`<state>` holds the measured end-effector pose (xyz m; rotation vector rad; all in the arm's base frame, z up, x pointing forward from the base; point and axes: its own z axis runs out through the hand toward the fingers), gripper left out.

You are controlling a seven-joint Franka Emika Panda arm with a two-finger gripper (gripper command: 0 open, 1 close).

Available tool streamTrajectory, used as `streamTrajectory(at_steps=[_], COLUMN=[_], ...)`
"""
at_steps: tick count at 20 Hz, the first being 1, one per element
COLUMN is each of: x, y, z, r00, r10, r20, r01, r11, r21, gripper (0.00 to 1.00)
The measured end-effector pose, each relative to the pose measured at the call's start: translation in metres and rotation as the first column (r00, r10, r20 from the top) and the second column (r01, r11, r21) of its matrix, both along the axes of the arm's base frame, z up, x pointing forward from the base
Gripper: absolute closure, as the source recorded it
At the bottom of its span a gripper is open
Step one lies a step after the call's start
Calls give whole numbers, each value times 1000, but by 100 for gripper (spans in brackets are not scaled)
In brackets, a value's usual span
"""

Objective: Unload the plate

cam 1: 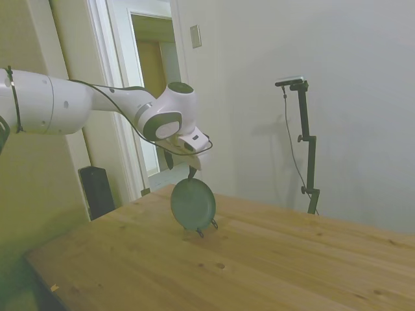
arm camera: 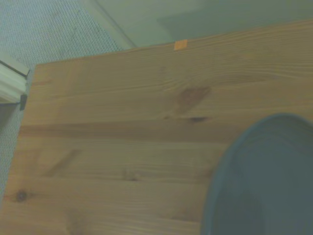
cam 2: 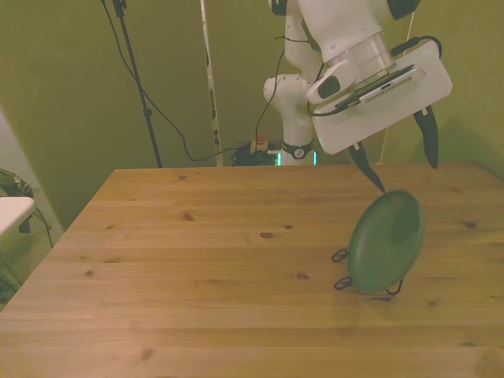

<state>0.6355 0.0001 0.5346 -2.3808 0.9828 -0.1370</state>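
Note:
The dull grey-green plate (cam 1: pixel 193 204) (cam 2: pixel 386 242) stands on edge in a thin black wire stand (cam 2: pixel 343 283) (cam 1: pixel 201 232) on the wooden table, toward the front view's right. My gripper (cam 2: pixel 407 179) (cam 1: pixel 192 173) hangs just above the plate's top rim. It is open and holds nothing; one dark finger (cam 2: pixel 368 171) reaches down almost to the rim, and the other is higher and apart from it. The wrist view shows part of the plate (arm camera: pixel 264 181) close up, over bare table boards.
The table (cam 2: pixel 197 260) stretches wide toward the front view's left. A black box (cam 1: pixel 97 191) stands on the floor by the doorway beyond the table's edge. A small orange tag (arm camera: pixel 180 44) marks the table edge. A white object (cam 2: pixel 12 211) sits off the table.

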Motion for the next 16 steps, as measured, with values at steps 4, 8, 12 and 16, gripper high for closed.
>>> streamTrajectory(at_steps=[4, 8, 12, 16], x=[8, 16, 20, 25], y=[1, 8, 16, 21], z=[-13, -24, -30, -32], r00=[1000, 999, 998, 998], r10=[16, 27, 40, 48], r20=[-24, -39, -46, -45], r01=[-15, -26, -38, -46], r11=[999, 999, 998, 998], r21=[33, 39, 43, 45], gripper=[0, 0, 100, 100])
